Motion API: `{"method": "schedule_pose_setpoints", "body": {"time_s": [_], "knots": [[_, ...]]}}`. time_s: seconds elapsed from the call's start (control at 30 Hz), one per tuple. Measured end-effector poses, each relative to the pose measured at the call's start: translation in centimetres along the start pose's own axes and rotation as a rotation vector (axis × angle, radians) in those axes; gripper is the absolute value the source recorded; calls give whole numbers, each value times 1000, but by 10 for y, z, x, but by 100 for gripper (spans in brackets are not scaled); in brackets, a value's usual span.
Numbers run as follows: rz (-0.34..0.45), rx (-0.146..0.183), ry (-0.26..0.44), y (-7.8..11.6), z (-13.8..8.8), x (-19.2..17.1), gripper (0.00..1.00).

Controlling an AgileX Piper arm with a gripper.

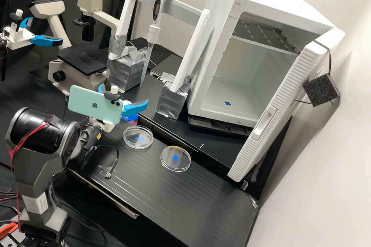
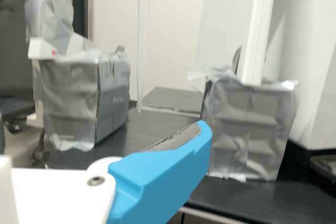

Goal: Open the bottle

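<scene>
Your claw (image 1: pixel 125 93) hung wide open and empty near a blue-and-purple container (image 1: pixel 130 117), presumably to leave room for gripping; taped boxes (image 1: pixel 125 69) likely steadied the white stand (image 1: pixel 193 48).

Worktop (image 1: pixel 185 204): black, lined surface | centre: two clear round dishes, left dish (image 1: pixel 133 141) and right dish (image 1: pixel 176 165), apart, both flat | left of them: black cable end (image 1: pixel 112 169) | far part: left taped block (image 1: pixel 125 70), right taped block (image 1: pixel 170 103), grey slab (image 1: pixel 170 64) between | far right: open white cabinet (image 1: pixel 210 46)
</scene>
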Motion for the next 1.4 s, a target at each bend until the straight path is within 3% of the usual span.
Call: {"method": "schedule_pose_setpoints", "body": {"time_s": [0.27, 0.3, 1.4], "knots": [[-32, -10, -50, -8, 12, 3, 100], [-33, -11, -58, -8, 14, 3, 0], [-28, -12, -68, -7, 16, 4, 0]]}}
